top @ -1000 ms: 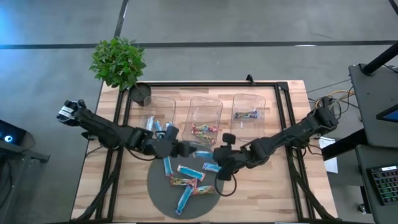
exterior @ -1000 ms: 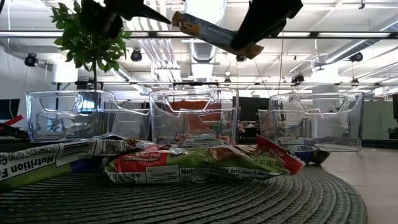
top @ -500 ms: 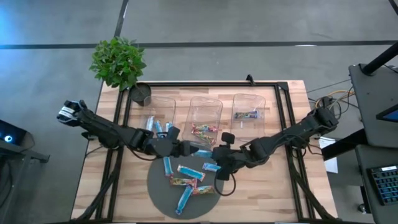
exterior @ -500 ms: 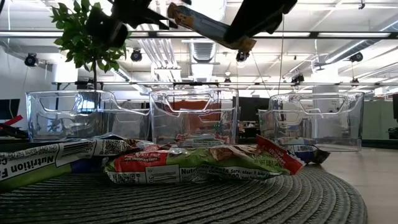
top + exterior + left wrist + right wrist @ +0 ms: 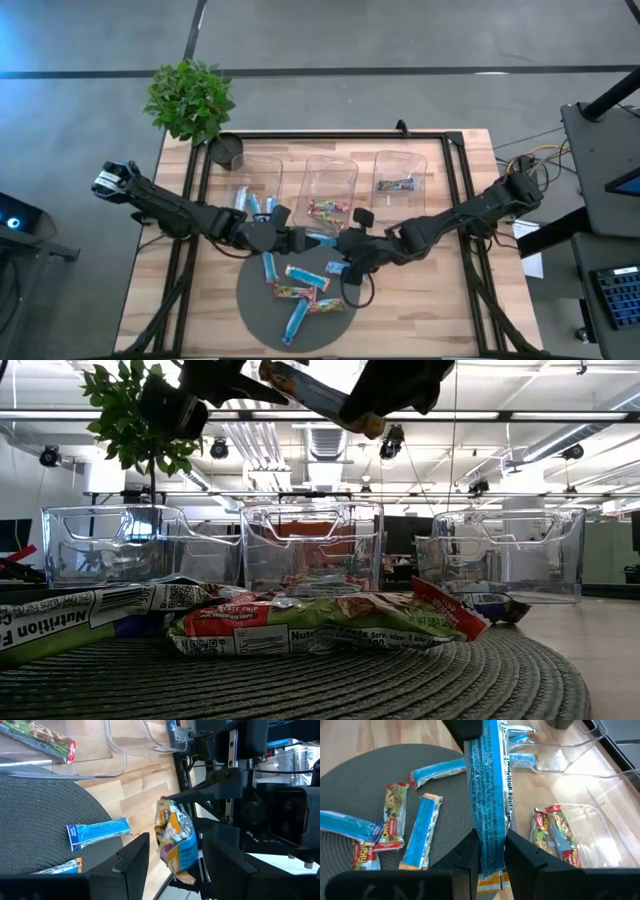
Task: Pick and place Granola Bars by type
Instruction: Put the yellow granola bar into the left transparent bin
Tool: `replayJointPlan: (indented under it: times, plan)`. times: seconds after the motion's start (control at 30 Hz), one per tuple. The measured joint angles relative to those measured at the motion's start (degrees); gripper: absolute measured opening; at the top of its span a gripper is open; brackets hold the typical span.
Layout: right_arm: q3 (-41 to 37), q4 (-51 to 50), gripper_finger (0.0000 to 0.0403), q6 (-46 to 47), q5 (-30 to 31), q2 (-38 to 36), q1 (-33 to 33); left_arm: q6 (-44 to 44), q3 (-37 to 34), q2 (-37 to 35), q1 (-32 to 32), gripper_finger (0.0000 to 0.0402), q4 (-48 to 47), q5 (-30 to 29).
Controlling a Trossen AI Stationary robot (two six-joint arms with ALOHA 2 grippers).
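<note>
A light blue granola bar [image 5: 321, 240] hangs in the air between my two grippers, above the far edge of the round grey mat [image 5: 250, 300]. My right gripper [image 5: 343, 249] is shut on it. My left gripper [image 5: 300, 240] is open, and its fingers stand on either side of the bar's other end [image 5: 175, 837]; whether they touch it I cannot tell. Several more bars, light blue [image 5: 269, 266] and multicoloured [image 5: 292, 291], lie flat on the mat. My right gripper pinches the light blue bar between its two fingers [image 5: 470, 855], near the end with the orange print [image 5: 490, 879]. The fingers lie across the bar. The bar is lifted clear of the table and reaches out, slightly tilted, toward my left gripper [image 5: 225, 378].
Three clear bins stand in a row beyond the mat: the left one [image 5: 243, 170] holds light blue bars, the middle one [image 5: 330, 170] multicoloured bars, the right one [image 5: 400, 165] a darker bar. A potted plant [image 5: 190, 100] and a dark cup [image 5: 227, 150] stand at the far left corner.
My right gripper has carried the bar a little up and toward the table's left, bringing its free end between my left gripper's open fingers. The bars on the mat have stayed where they were.
</note>
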Motion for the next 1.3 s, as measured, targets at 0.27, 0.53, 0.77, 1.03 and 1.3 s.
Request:
replayJointPlan:
  times: [0.27, 0.53, 0.77, 1.03, 1.3]
  plan:
    - [0.0, 1.5, 0.0068, -0.3, 0.0, 0.0, -0.2, 1.1, -0.1, 0.0, 0.9, 0.0136, 0.0, 0.0]
    - [0.0, 1.4, 0.0068, -0.4, 0.0, 0.0, -0.2, 2.7, -0.1, 0.0, 1.9, 0.0084, 0.3, 0.2]
    - [0.0, 1.4, 0.0082, -0.4, -0.1, 0.0, -0.3, 4.5, -0.1, 0.0, 1.9, 0.0074, 0.0, 0.3]
    - [0.0, -2.1, 0.0129, 0.8, 0.0, -0.8, -0.3, 4.9, -0.1, -0.3, 1.9, 0.0073, -7.6, 0.2]
    - [0.0, -12.4, 0.0181, 7.9, 3.9, -3.5, -0.1, 7.6, 5.4, -6.8, 1.8, 0.0073, -24.8, -13.5]
